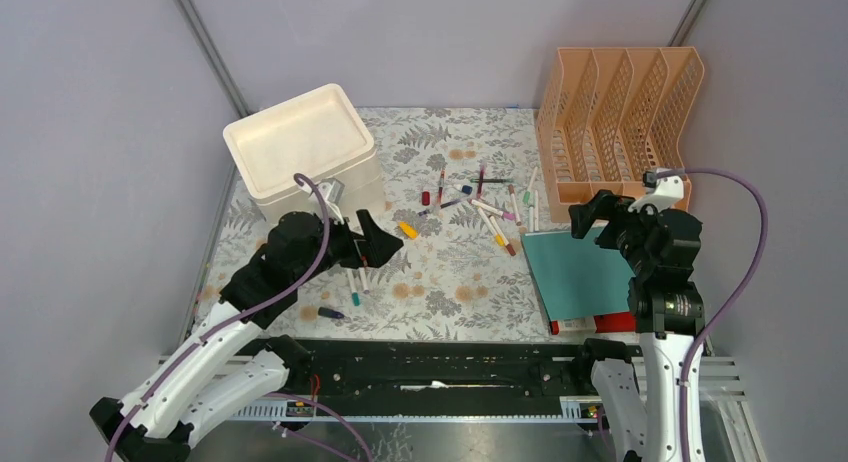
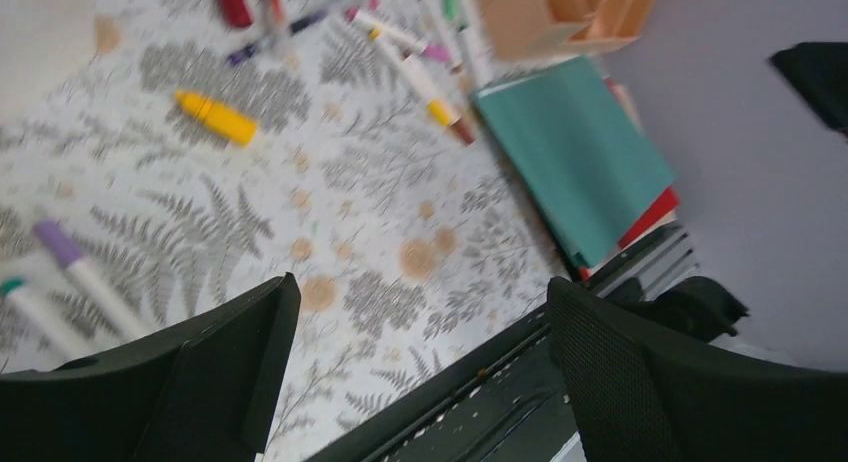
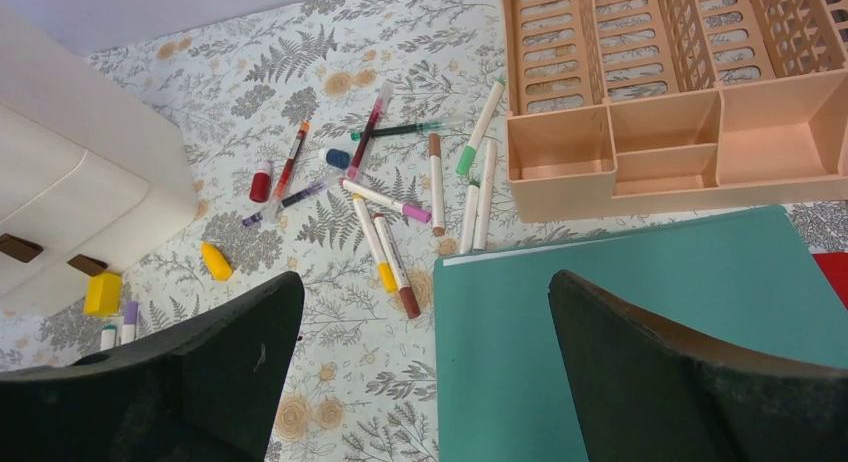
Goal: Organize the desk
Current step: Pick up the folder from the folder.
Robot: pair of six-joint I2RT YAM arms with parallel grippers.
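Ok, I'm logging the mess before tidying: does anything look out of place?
Yes: the markers lie scattered at all angles across the desk, some crossing each other, while the peach rack beside them looks empty.

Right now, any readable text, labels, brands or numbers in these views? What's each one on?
None readable in any view.
markers: any barrel print is too small to read.
teal folder: plain face, no writing seen.
peach file rack and white drawer unit: no label visible.
desk: cloth shows ferns and flowers only.
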